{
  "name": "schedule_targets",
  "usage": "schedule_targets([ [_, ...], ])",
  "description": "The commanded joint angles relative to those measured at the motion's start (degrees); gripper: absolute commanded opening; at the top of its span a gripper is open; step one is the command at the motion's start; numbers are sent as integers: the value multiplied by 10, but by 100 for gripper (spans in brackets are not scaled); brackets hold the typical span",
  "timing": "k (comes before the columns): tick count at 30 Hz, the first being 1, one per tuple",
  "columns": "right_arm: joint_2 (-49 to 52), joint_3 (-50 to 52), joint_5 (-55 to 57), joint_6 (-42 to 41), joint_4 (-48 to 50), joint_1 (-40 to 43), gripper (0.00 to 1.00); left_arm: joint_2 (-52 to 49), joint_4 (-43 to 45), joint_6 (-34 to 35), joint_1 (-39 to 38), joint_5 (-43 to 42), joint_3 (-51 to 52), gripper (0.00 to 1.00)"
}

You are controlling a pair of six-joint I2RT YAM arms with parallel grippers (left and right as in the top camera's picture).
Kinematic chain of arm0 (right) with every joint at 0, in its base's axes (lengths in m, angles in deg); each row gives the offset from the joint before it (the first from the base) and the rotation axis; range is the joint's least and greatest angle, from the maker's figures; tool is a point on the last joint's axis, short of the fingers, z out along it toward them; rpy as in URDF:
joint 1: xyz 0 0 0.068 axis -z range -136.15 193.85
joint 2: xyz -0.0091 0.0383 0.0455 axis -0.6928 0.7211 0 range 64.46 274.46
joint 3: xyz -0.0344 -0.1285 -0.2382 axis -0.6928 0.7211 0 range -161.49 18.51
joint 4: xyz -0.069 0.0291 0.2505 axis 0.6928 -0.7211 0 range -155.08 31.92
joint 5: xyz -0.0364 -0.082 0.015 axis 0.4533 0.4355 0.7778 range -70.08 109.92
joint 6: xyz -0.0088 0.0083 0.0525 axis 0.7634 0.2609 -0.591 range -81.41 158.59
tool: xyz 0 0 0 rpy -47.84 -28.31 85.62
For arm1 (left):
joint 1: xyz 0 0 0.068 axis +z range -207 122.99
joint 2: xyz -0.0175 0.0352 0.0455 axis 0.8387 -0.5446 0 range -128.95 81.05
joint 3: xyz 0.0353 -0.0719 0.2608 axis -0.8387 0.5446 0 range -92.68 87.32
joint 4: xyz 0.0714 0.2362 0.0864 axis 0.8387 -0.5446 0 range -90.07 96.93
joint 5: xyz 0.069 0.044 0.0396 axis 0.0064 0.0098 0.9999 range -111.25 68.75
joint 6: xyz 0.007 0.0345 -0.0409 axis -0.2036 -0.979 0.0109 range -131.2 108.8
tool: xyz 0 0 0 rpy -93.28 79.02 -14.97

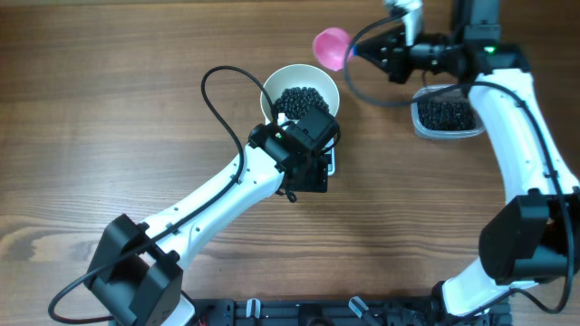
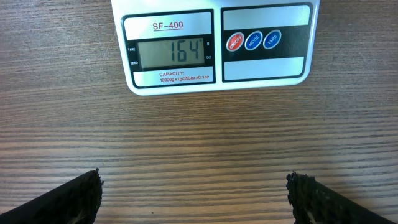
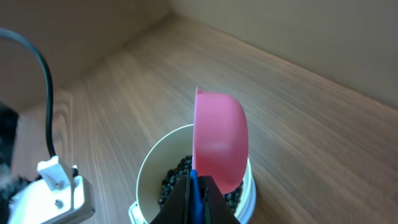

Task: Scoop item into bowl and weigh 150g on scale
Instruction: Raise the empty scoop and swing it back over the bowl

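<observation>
**Overhead and wrist views.** The white bowl (image 1: 300, 91) stood on the scale (image 2: 217, 46) and held a heap of the item (image 1: 302, 98), small glossy black pieces. The scale's display showed 164. The left tool (image 2: 196, 198) hung released and empty, jaws wide, over the wooden surface (image 1: 109, 109) just in front of the scale. The right tool (image 3: 196, 202) was clenched on the blue handle of the pink scoop (image 3: 221, 143), which was tilted on its side near the bowl's rim. A clear tub (image 1: 446, 115) with more black pieces lay beneath the right arm.

Evenly lit brown wood-grain table (image 1: 100, 118), plain tan wall (image 3: 323, 31) behind.
</observation>
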Motion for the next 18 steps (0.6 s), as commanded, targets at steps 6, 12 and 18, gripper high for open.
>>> schedule_targets([
  [6, -11, -7, -61, -59, 7, 55, 4, -4, 0, 5, -4, 12, 3, 100],
  [12, -11, -6, -59, -41, -9, 57, 4, -4, 0, 5, -4, 12, 3, 100],
  [18, -10, -6, -52, 90, -10, 57, 4, -4, 0, 5, -4, 12, 3, 100],
])
